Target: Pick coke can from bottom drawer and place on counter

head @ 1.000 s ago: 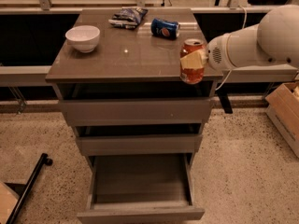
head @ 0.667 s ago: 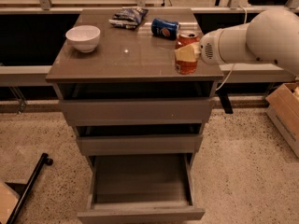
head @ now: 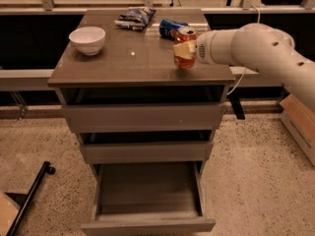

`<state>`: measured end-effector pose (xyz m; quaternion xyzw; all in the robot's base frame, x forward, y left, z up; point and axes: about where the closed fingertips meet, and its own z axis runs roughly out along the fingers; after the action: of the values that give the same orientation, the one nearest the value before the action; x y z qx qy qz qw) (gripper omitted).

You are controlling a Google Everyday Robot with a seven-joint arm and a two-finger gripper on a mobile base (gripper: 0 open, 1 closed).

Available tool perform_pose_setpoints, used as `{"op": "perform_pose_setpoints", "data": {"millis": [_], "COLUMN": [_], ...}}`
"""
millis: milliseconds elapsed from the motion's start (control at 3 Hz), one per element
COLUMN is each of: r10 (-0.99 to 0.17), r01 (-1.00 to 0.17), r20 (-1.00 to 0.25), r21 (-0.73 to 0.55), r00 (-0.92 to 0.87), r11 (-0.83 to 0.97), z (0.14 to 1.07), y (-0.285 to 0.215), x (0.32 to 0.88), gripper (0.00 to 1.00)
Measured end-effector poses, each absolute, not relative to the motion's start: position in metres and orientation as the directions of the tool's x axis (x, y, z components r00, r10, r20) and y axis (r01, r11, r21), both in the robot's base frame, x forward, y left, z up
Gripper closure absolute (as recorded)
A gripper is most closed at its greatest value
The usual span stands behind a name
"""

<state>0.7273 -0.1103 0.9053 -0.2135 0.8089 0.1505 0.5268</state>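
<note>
The coke can (head: 185, 61), red-orange with a silver top, stands upright over the right part of the counter (head: 133, 60). My gripper (head: 184, 50) reaches in from the right on a white arm and is shut on the coke can, its pale fingers (head: 181, 49) wrapped around the can's middle. I cannot tell whether the can's base touches the counter. The bottom drawer (head: 147, 225) is pulled out below, and its grey interior holds nothing.
A white bowl (head: 87, 40) sits at the counter's left. A blue Pepsi can (head: 169, 27) lies on its side behind the coke can. A dark chip bag (head: 135, 17) lies at the back. A cardboard box (head: 298, 124) stands on the floor at right.
My gripper has carried the coke can leftward and farther back above the counter's right part.
</note>
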Motion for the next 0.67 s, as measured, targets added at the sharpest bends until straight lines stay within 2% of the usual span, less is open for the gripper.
{"op": "perform_pose_setpoints", "data": {"millis": [333, 667], "r10": [-0.190, -0.213], "r01": [-0.504, -0.513], "r20": [-0.924, -0.922], "r21": [0.002, -0.017], "r00": [-0.330, -0.324], "r11": [0.864, 0.858], "z": [0.892, 0.885], "y": [-0.103, -0.099], "x": [0.759, 0.770], "gripper": [0.73, 0.50]}}
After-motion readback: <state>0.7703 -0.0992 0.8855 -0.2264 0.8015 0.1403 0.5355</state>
